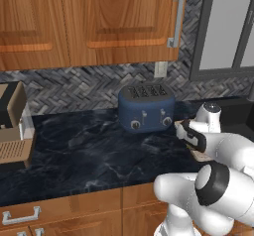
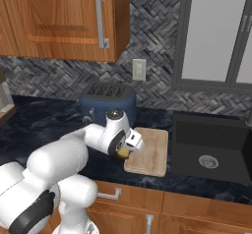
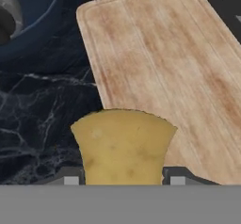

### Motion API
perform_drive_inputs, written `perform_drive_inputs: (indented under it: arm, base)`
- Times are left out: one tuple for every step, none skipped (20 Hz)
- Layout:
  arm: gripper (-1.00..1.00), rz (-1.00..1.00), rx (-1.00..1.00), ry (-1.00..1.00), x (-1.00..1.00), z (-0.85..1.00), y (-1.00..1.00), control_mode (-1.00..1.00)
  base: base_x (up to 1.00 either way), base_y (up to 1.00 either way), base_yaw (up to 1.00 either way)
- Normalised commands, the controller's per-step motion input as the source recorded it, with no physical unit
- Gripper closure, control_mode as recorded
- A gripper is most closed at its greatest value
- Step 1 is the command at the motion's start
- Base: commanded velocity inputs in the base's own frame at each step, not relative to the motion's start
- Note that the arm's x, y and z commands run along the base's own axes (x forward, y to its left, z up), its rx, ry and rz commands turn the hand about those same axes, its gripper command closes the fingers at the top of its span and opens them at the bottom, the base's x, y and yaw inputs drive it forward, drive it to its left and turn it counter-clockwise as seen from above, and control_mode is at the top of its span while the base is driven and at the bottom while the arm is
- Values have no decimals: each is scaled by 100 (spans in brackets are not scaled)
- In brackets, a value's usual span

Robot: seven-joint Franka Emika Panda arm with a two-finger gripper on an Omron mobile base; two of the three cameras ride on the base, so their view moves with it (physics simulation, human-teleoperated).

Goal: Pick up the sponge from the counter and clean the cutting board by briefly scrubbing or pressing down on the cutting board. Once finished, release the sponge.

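Yellow and mottled, the sponge (image 3: 123, 148) sits closest in the hand view, pinched between the two dark fingertips (image 3: 70, 180) of the gripper (image 3: 123, 180). Its top edge bows outward and its sides taper in toward the fingers, so it looks squeezed at the waist. The jaws are closed on it, one finger at each narrow side.

Beyond the sponge lies the cutting board (image 3: 160, 72), a thin tan rectangle with streaky brown grain, rounded corners and a shallow groove running just inside its rim. The sponge overlaps the board's near left corner in this view; whether it touches the wood cannot be told.

From the right base view, the gripper (image 2: 129, 148) hangs at the board's (image 2: 150, 152) left edge, a sliver of yellow sponge (image 2: 125, 152) showing beneath the wrist. The board rests flat on the counter (image 2: 39, 125), between the blue toaster (image 2: 107, 102) and the black sink (image 2: 211, 147).
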Motion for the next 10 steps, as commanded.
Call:
perform_drive_inputs:
  arm:
    - [100, -3, 0, 0, 24, 0, -39, -100]
    - [100, -3, 0, 0, 11, -1, -36, -100]
    - [100, -3, 0, 0, 4, -7, -29, -100]
    - [100, -3, 0, 0, 0, -21, -10, -100]
    - [100, -3, 0, 0, 0, -28, -3, -100]
    - [100, -3, 0, 0, 0, -23, -13, -100]
    - [100, -2, 0, 0, 0, -18, -18, -100]
    - [100, -2, 0, 0, 0, -20, -18, -100]
    - [100, -3, 0, 0, 0, -16, -20, -100]
    - [100, -3, 0, 0, 0, -19, -19, -100]
  base:
    - [0, 0, 0]
    - [0, 0, 0]
    - [0, 0, 0]
    - [0, 0, 0]
    - [0, 0, 0]
    - [0, 0, 0]
    - [0, 0, 0]
    - [0, 0, 0]
    - [0, 0, 0]
    - [0, 0, 0]
